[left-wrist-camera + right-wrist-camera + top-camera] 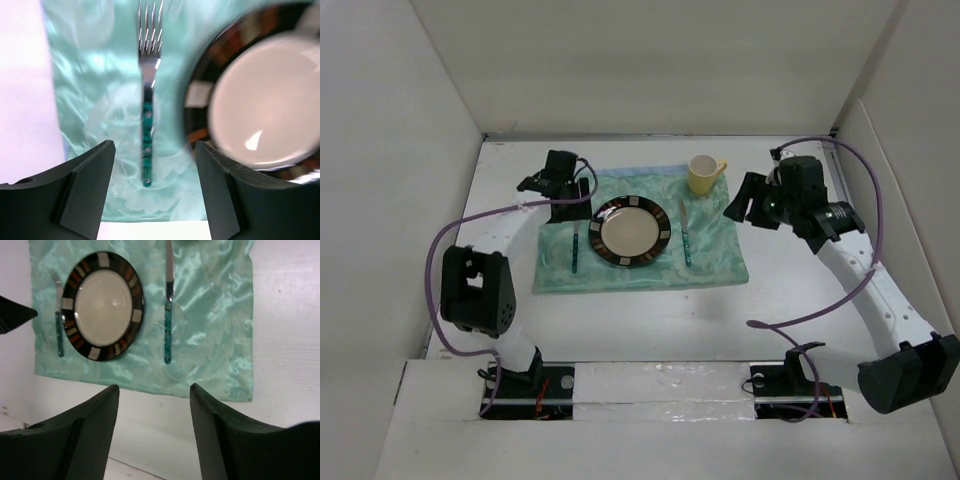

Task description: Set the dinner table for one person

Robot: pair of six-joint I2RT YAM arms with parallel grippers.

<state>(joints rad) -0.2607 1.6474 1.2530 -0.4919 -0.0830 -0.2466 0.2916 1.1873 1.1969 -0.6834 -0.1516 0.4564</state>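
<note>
Two hands are seen spread wide, with nothing pinched in either. From the wrist view the left hand (154,146) is hung over the fork (147,125), which is laid flat on the placemat (95,100) just beside the plate (260,100). The fork handle is framed between the fingers, but no contact is seen. The right hand (154,387) is held off the right of the mat, near its edge and well apart from the knife (168,315). The mug (703,174) is stood upright at the mat's far right corner.

Everything is carried by the counter (285,315), the white walled top spread under the mat and both arms. It is judged rigid, fixed and matte, so it is nothing to be gripped, only set upon, and little sliding is expected on it.

The placemat is judged soft and slick-looking, likely to be wrinkled or dragged if cutlery is pushed across it. Fork and knife are judged light, stiff and thin, lying low on the cloth. Each is best taken across the teal handle near mid-length, with fingers lowered straight down on either side. The plate and mug are judged heavier and breakable. The plate would be taken at its rim and the mug at its wall or handle, and both would be set down gently. The setting is judged near complete.
</note>
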